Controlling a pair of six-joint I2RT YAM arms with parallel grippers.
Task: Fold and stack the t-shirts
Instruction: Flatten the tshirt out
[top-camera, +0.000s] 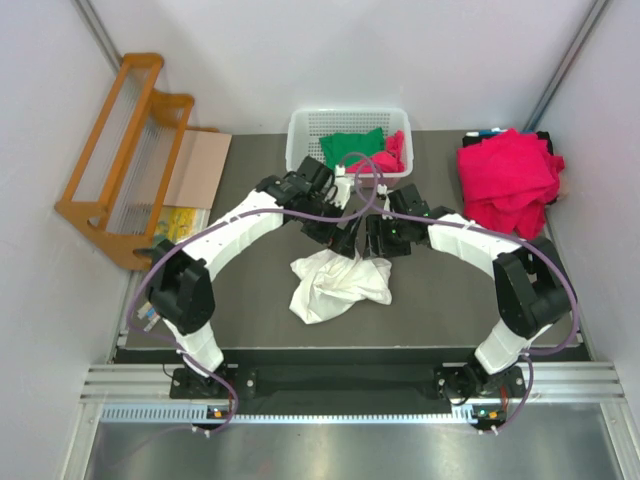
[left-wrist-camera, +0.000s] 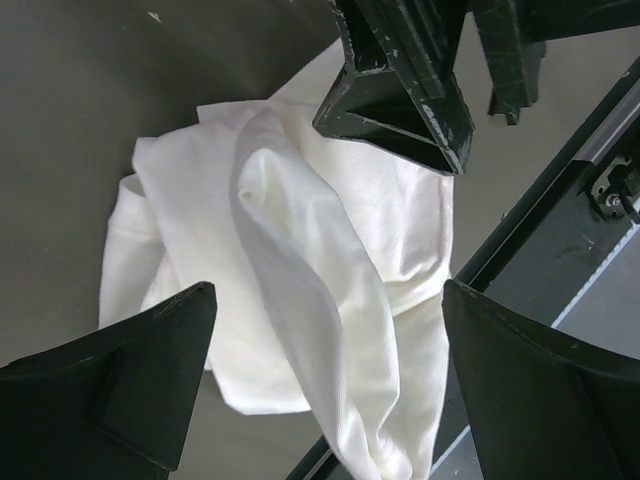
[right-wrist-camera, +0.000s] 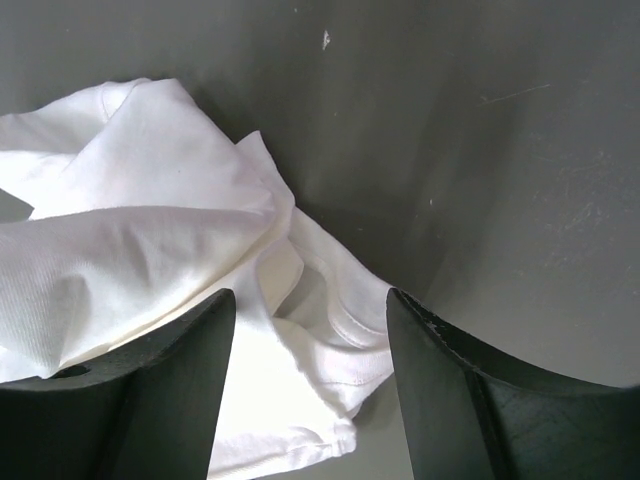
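The white t-shirt (top-camera: 338, 285) lies crumpled in a loose bunch on the desk (top-camera: 440, 300), at the middle and toward the near edge; its layers are twisted over one another and no sleeve or collar can be told apart; a stitched hem shows at its edge in the right wrist view.

The left fingers (left-wrist-camera: 120, 380) stand wide apart directly above the bunch, holding nothing; the right fingers (right-wrist-camera: 470, 400) stand moderately apart over the shirt's hem edge, with cloth visible below the gap but none pinched between them; the two sets of fingers hang close together over the far side of the shirt.

A heap of crimson-pink t-shirts (top-camera: 510, 180) sits at the far right corner of the desk, well apart; a white lattice basket (top-camera: 345, 113) at the far edge contains a green t-shirt (top-camera: 350, 145) and a further pink t-shirt (top-camera: 392, 150).

Step in hand, as judged: the white shirt is not yet spread, so the work is at first grasp before flattening; folding has not begun on it.

Next move calls for: each set of fingers to take a separate edge, a single layer only, the visible hem being the likeliest hold; then draw the two holds apart to lay the cloth flat.
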